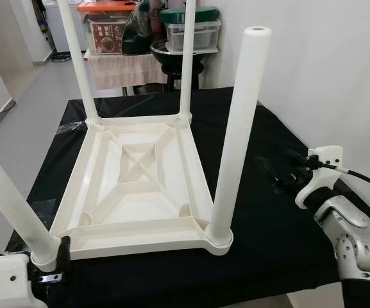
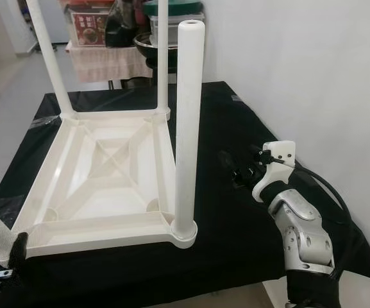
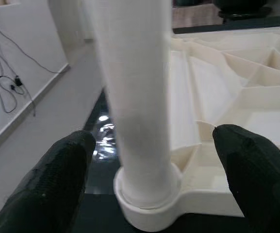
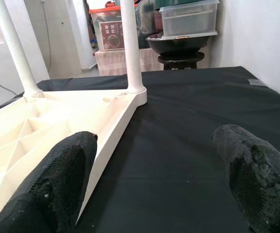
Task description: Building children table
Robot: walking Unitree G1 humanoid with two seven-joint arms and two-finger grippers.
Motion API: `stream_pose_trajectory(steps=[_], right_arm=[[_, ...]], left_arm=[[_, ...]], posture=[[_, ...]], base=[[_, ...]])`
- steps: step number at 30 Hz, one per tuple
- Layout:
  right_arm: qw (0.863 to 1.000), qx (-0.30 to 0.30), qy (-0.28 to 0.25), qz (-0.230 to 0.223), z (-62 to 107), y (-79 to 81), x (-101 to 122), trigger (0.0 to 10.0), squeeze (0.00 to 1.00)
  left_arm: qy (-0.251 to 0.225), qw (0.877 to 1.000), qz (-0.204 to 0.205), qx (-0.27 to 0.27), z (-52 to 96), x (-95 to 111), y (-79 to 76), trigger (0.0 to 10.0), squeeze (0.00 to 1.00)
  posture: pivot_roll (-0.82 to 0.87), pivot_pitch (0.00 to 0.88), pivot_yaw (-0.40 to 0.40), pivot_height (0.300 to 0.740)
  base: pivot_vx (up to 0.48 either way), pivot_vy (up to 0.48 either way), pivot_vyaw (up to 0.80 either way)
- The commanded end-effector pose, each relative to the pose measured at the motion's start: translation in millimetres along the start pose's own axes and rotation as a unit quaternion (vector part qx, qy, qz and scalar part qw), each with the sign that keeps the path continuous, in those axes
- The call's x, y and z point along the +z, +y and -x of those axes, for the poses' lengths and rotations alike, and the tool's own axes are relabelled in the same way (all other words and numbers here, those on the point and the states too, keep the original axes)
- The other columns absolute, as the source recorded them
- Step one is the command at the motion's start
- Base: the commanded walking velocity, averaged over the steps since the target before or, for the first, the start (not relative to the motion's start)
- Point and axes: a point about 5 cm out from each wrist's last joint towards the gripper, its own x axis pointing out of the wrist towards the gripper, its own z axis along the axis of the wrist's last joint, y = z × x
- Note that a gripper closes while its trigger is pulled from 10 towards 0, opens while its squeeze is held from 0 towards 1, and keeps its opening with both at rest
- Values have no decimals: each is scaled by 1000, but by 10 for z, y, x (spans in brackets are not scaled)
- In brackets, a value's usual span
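A white plastic children's table (image 1: 140, 173) lies upside down on a black cloth (image 1: 268, 218). Two far legs (image 1: 75, 58) (image 1: 188, 58) and the near right leg (image 1: 239, 128) stand upright in their sockets. The near left leg (image 1: 8, 199) stands upright in its corner socket (image 3: 147, 204). My left gripper (image 3: 154, 138) is open around the base of that leg, one black finger (image 3: 62, 179) on each side with a gap. My right gripper (image 1: 276, 173) is open and empty, low over the cloth to the right of the table, pointing toward it.
Behind the cloth, a draped stand holds storage boxes (image 1: 117, 29), and a dark bowl (image 1: 175, 54) sits on a black stool. A white wall (image 1: 338, 77) runs close along the right. Bare floor (image 1: 24, 109) lies to the left, with cables (image 3: 8, 87) by the wall.
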Motion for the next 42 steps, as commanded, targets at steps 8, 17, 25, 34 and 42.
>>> stream_pose_trajectory(steps=[8, 17, 25, 34, 42], right_arm=[[1000, 0, 5, 8, -14, 10, -18, 10000, 0], [1000, 0, 5, 11, -23, 18, -16, 10000, 0], [1000, -2, 8, 13, -15, 10, -28, 10000, 0], [1000, -4, 5, 16, -13, -8, -1, 10000, 0], [1000, -10, -11, 19, 111, -117, 153, 10000, 0]], left_arm=[[19, 999, 16, -39, -108, -61, -55, 10000, 0], [11, 996, 25, -89, -249, -31, -148, 10000, 0], [2, 1000, -11, -28, -289, -8, 92, 10000, 0], [1, 1000, -22, -8, -484, -31, 279, 10000, 0], [10, 998, 1, -64, -606, -113, 54, 10000, 0]], posture=[[70, 31, -33, 740], [64, 30, -35, 740], [67, 34, -39, 740], [52, 25, -35, 740], [21, 19, -29, 740]], base=[[0, 0, 0], [0, 0, 0], [0, 0, 0], [0, 0, 0], [0, 0, 0]])
